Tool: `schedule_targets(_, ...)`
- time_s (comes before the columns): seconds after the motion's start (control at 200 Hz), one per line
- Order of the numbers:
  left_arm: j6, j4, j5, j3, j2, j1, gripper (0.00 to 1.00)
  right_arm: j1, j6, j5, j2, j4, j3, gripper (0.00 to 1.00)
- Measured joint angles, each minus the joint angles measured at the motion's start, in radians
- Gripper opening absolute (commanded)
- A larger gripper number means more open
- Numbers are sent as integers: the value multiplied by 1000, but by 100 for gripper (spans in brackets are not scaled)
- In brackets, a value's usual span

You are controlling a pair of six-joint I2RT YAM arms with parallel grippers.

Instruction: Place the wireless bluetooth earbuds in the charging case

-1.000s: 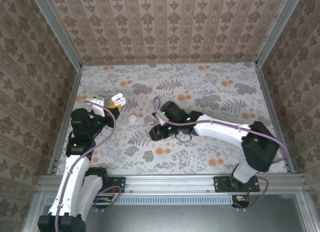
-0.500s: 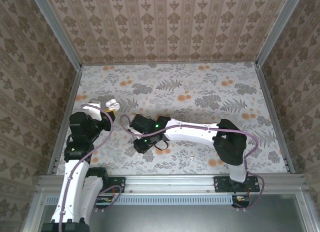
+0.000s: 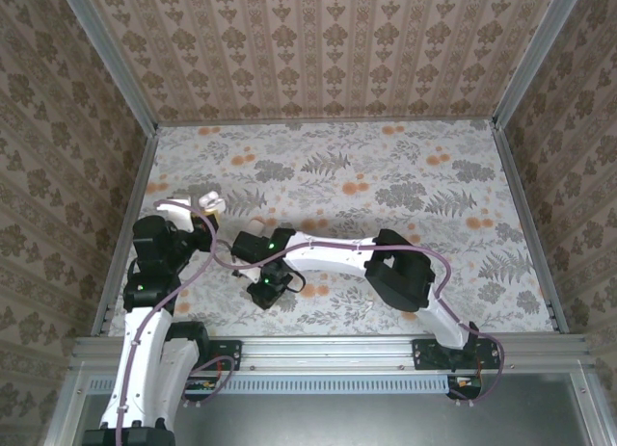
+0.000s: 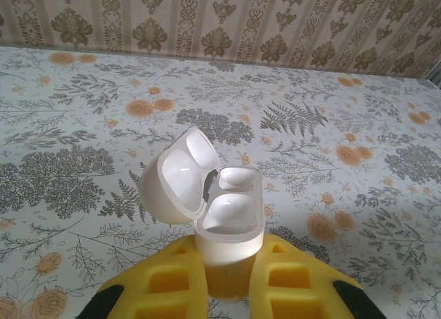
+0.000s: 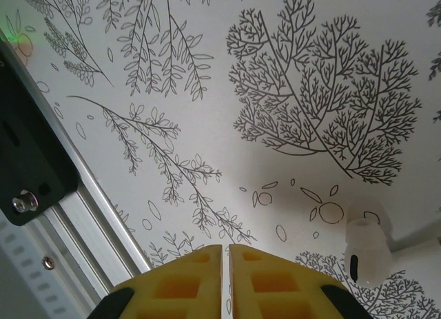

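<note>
Left jaws tight on open charging case point(image 4: 227, 222); right jaws together, empty, near earbud point(image 5: 364, 249).

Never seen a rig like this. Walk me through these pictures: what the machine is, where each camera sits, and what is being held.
These are two robot arms bolted at the near edge of a flower-patterned table. The wide picture comes from a fixed camera above and behind them. The other two pictures come from small cameras on the wrists, so the yellow shapes at the bottom of each are that arm's own fingers.

The left arm's fingers clamp a small white charging case with its lid swung open. The right arm's fingers are closed together, with nothing visible between them. On the table just to their right lies a tiny white earbud. The job is to put the earbuds into the case.
</note>
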Motion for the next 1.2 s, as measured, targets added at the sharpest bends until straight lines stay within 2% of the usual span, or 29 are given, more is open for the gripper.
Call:
schedule_targets(0.355, -1, 2, 1, 0, 37, 0, 0, -25, -27, 14, 10, -32, -4, 10)
schedule_targets(0.735, -2, 14, 2, 0, 41, 0, 0, -153, 7, -5, -9, 44, -117, 10)
schedule_targets(1.01, -13, 17, 2, -2, 41, 0, 0, -300, 61, 39, -118, 105, -234, 12)
schedule_targets(1.2, -15, 17, 1, -6, 38, 0, 0, -287, 128, 11, -158, 161, -248, 13)
